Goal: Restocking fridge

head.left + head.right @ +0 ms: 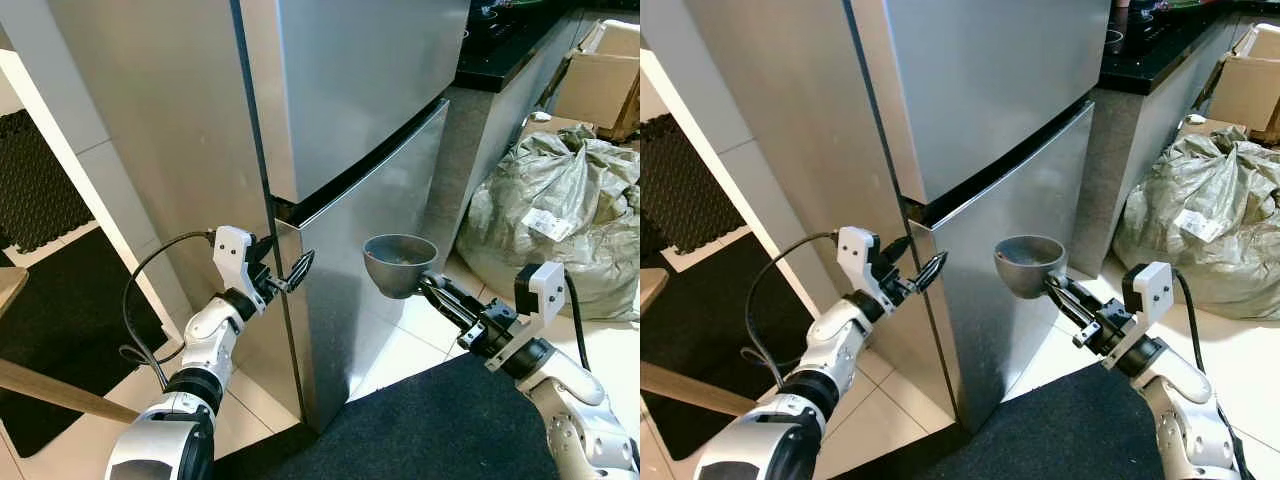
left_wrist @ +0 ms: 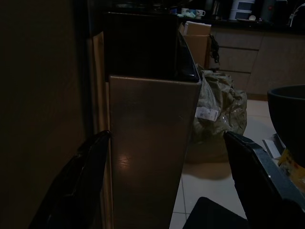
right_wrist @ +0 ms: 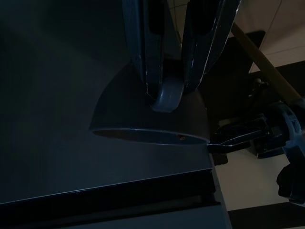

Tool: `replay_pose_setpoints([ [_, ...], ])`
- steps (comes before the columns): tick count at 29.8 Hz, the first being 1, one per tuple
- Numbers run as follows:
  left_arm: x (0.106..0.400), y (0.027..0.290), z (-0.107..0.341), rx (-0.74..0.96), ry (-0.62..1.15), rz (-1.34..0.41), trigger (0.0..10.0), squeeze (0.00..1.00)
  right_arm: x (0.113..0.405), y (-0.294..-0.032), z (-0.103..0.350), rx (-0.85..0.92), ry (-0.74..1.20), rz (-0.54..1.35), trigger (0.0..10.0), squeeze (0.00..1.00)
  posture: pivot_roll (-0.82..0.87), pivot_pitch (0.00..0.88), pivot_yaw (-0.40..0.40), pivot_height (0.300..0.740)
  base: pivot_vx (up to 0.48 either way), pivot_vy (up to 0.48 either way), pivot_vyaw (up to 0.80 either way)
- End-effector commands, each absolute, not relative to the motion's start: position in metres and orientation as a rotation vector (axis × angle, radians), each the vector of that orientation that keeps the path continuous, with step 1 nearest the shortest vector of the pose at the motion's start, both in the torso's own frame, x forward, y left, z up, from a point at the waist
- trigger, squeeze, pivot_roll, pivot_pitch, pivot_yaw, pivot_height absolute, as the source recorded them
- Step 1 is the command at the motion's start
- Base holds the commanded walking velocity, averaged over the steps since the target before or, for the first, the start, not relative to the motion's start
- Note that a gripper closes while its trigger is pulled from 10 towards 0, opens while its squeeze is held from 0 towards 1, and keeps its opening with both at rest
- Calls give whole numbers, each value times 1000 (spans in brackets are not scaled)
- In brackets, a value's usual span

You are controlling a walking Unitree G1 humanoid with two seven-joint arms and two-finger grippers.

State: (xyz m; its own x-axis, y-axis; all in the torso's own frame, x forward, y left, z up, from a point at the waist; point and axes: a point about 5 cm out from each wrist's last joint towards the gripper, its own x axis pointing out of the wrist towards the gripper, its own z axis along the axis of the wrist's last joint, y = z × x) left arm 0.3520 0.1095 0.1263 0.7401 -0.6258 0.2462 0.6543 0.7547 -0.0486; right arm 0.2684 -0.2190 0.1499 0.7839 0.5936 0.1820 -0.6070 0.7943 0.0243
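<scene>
The steel fridge stands shut, with its lower door point(image 1: 375, 240) in front of me. My left gripper point(image 1: 293, 272) is open at the top left corner of that door. In the left wrist view one of its fingers point(image 2: 78, 176) lies on each side of the door's edge point(image 2: 147, 143). To the right, a dark grey bowl point(image 1: 398, 262) is held upright in front of the lower door. My right gripper point(image 1: 428, 284) is shut on the bowl's side, and in the right wrist view its fingers point(image 3: 159, 62) pinch the bowl point(image 3: 138, 119).
A stuffed grey-green sack point(image 1: 560, 215) lies on the floor at the right, with a cardboard box point(image 1: 600, 80) behind it. A black counter point(image 1: 510, 45) adjoins the fridge. A dark mat point(image 1: 430, 430) lies underfoot. A wooden bar point(image 1: 50, 390) juts in at the left.
</scene>
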Motion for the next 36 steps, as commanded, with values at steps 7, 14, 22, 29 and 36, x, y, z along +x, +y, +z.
replay_pose_setpoints([
  [7, 344, 78, 125, -142, -216, -869, 10000, 0, 266, -216, 151, 83, -175, 659, 10000, 0, -144, 50, 94, 740, 0, 0, 0],
  [14, 343, 76, 125, -147, -220, -887, 10000, 0, 266, -216, 151, 85, -176, 660, 10000, 0, -142, 51, 95, 740, 0, 0, 0],
  [22, 342, 75, 126, -151, -225, -906, 10000, 0, 266, -215, 151, 87, -177, 660, 10000, 0, -140, 51, 96, 740, 0, 0, 0],
  [29, 342, 73, 127, -149, -229, -907, 10000, 0, 266, -215, 151, 85, -174, 660, 10000, 0, -143, 50, 95, 740, 0, 0, 0],
  [36, 348, 89, 127, -104, -223, -790, 10000, 0, 266, -216, 151, 85, -171, 659, 10000, 0, -143, 51, 95, 740, 0, 0, 0],
])
